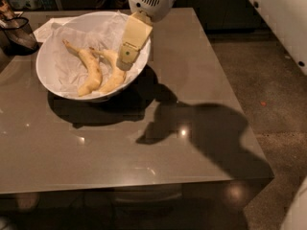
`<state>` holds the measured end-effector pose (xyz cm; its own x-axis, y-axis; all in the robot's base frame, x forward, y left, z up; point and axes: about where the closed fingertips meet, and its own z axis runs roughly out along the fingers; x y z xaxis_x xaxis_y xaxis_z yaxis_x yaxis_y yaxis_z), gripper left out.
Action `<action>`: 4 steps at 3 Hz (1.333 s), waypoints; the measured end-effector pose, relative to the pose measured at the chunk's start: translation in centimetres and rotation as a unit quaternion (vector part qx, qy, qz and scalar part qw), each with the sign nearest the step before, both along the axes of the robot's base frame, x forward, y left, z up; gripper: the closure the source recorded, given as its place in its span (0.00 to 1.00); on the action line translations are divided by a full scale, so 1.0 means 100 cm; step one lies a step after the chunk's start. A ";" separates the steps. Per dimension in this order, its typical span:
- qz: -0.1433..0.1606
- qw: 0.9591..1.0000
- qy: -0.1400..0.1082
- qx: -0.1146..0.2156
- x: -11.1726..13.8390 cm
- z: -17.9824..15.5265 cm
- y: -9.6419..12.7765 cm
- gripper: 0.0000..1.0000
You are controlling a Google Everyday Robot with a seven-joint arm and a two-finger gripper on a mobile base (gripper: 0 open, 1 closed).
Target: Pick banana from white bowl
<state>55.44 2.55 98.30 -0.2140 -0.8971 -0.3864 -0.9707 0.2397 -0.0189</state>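
The white bowl (53,83), lined with crumpled white paper, stands at the back left of the grey table. Two bananas lie in it side by side. The banana (114,78) is the plumper, curved one on the right. A slimmer banana (90,71) with a long thin stem lies to its left. My gripper (125,57), cream-coloured, reaches down from the top over the bowl's right rim. Its tip is well above the upper end of the banana.
A small dark mesh basket (19,32) stands at the far left, beside the bowl. A white napkin (48,28) lies behind the bowl. The grey table (158,152) ends at the right above a speckled floor (268,80). The arm's shadow falls on the table's right half.
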 end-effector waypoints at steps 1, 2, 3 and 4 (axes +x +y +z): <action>-0.013 0.999 0.030 0.039 0.000 -0.008 0.021 0.00; -0.022 0.996 0.060 0.056 -0.002 -0.012 0.043 0.02; -0.024 0.995 0.080 0.058 0.002 -0.015 0.061 0.11; -0.032 0.994 0.095 0.053 0.009 -0.021 0.072 0.15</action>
<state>56.32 9.74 96.16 -0.3469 -0.8356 -0.4260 -0.9372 0.2910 0.1925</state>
